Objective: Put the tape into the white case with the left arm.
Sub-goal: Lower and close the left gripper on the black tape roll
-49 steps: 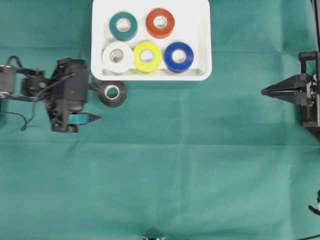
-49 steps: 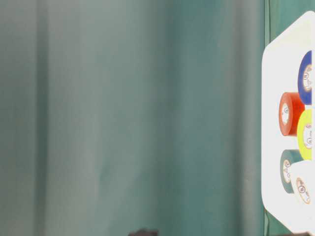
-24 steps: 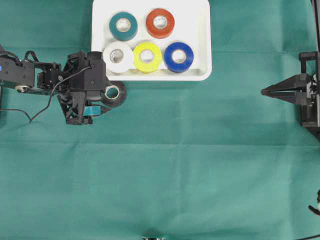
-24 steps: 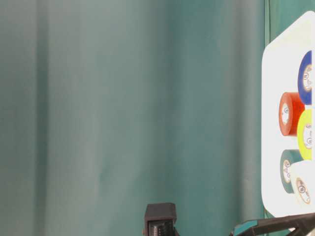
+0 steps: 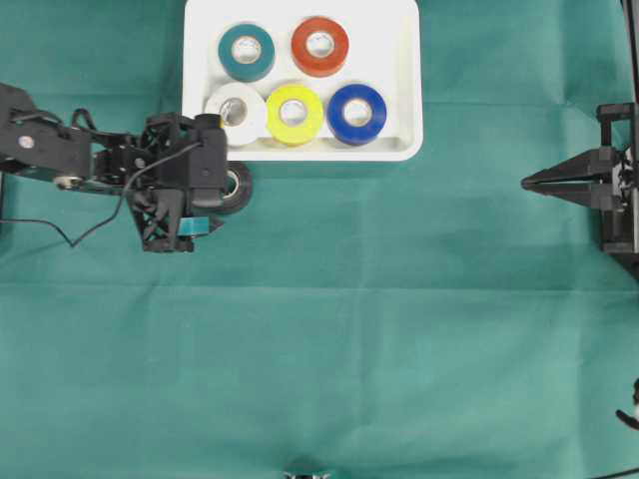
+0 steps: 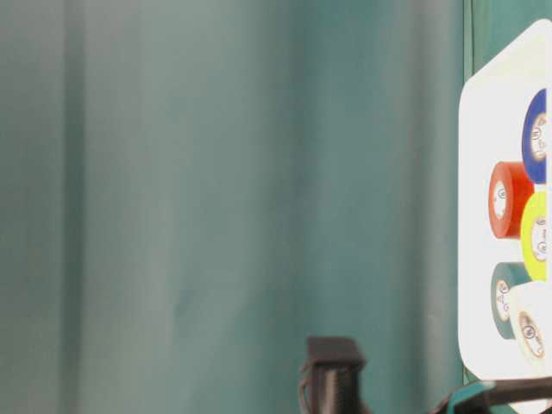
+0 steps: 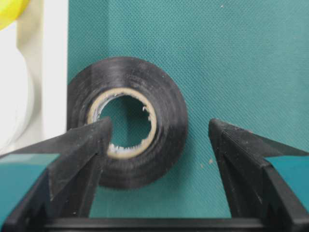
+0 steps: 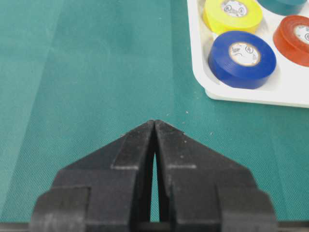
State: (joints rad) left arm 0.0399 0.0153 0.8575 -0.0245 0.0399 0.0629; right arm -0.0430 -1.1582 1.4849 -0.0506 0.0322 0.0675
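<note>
Green cloth covers the tabletop. Just outside the white case (image 5: 409,100), the black tape (image 7: 128,121) lies flat. The left gripper (image 7: 159,128) has its jaws wide open, gripping nothing, one overlapping the roll; shifting toward the case should straddle it.

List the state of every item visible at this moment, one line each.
Left claw: open, one jaw overlapping the black tape.
Black tape: flat on the cloth, outside the white case.
White case: holds five rolls.
Right claw: shut, empty.
</note>
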